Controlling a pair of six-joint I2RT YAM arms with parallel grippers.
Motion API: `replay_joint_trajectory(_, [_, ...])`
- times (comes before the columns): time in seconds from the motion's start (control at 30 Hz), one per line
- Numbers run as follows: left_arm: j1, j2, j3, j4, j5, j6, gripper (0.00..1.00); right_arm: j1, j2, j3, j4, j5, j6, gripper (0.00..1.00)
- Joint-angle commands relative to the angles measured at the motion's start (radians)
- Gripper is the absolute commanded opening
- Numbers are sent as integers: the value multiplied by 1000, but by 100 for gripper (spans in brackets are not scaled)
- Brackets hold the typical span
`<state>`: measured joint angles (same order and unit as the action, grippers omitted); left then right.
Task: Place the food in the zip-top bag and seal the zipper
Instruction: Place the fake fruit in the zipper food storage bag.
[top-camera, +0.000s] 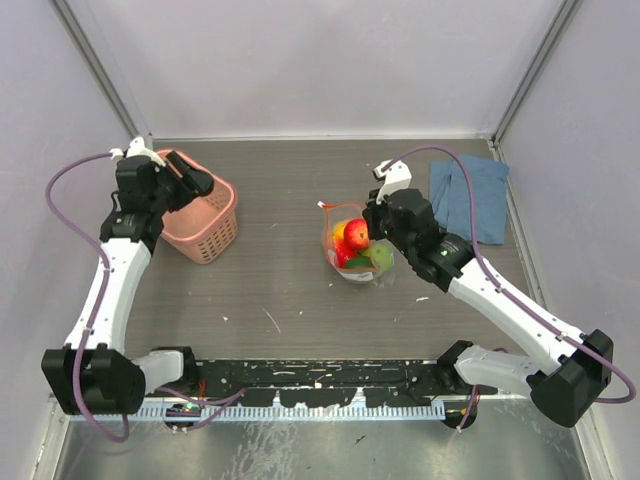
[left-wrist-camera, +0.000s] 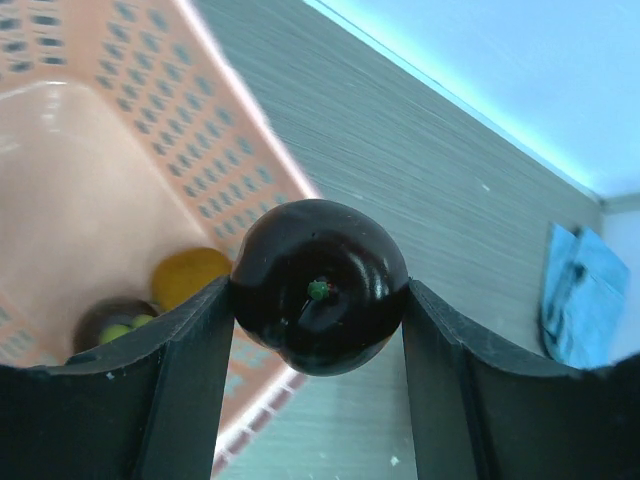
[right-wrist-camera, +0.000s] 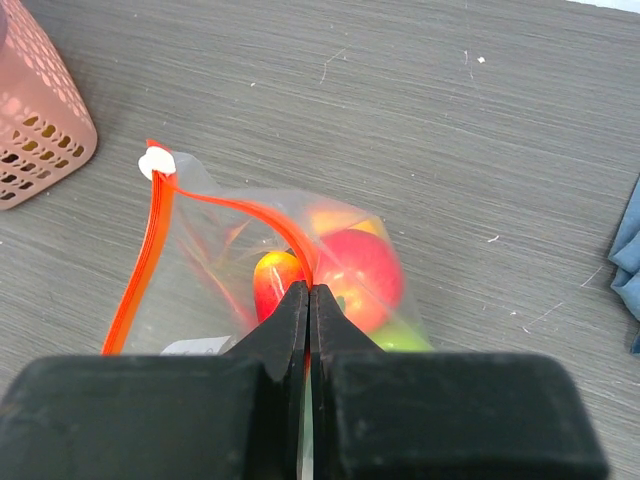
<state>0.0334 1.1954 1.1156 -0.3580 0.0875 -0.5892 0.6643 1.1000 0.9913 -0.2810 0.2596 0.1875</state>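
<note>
My left gripper (left-wrist-camera: 319, 300) is shut on a glossy dark round fruit (left-wrist-camera: 320, 285) with a green stem, held above the right rim of the pink basket (left-wrist-camera: 90, 180); in the top view it hangs over the basket (top-camera: 205, 222). An orange fruit (left-wrist-camera: 190, 275) and a dark one with green (left-wrist-camera: 110, 322) lie in the basket. My right gripper (right-wrist-camera: 309, 290) is shut on the zipper (right-wrist-camera: 265, 220), the orange-red strip of the clear zip-top bag (right-wrist-camera: 200, 290), holding its mouth open. Red, yellow and green fruits (right-wrist-camera: 355, 275) sit inside the bag (top-camera: 352, 253). The white slider (right-wrist-camera: 156, 163) is at the strip's far end.
A folded blue cloth (top-camera: 470, 195) lies at the back right, also at the right edge of the left wrist view (left-wrist-camera: 580, 290). The pink basket's corner shows at the left of the right wrist view (right-wrist-camera: 35, 110). Grey wood-grain table (top-camera: 290, 290); walls close in on both sides.
</note>
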Motion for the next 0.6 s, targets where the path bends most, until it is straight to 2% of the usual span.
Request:
replay_joint_trajectory(0.0, [-87, -87, -12, 28, 110, -21, 35, -4, -1, 78, -6, 5, -17, 0])
replay_joint_trajectory(0.23, [-266, -158, -34, 75, 143, -51, 36, -2, 14, 97, -34, 5, -22, 0])
replay_joint_trajectory(0.57, [-645, -127, -67, 235, 81, -24, 37, -3, 21, 104, -34, -3, -20, 0])
